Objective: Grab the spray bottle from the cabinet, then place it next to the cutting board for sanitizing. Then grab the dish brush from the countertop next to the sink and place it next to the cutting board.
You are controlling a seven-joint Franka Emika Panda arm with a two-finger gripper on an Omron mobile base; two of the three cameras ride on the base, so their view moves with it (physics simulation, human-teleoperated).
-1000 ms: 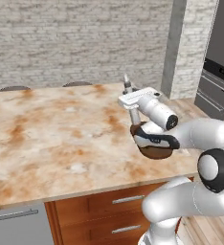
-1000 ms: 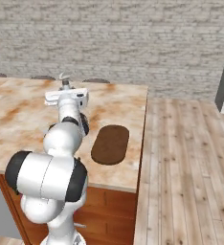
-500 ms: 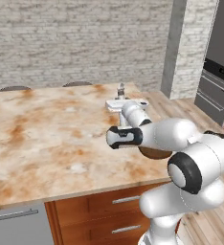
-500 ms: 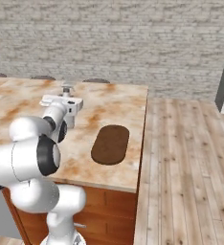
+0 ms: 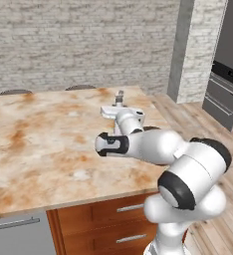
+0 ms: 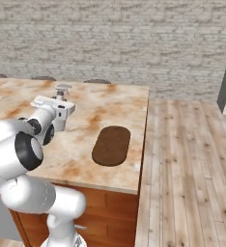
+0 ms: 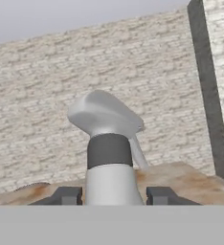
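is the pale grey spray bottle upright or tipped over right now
Upright. In the hand view the pale grey spray bottle stands between the dark fingertips, its trigger head on top, above the beige marble countertop.

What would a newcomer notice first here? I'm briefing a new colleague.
First the spray bottle, upright between the gripper fingertips and large in the hand view, brick wall behind it. Next the big white arm reaching over the beige marble countertop. Then the dark oval cutting board lying flat near the countertop's right edge in the right base view.
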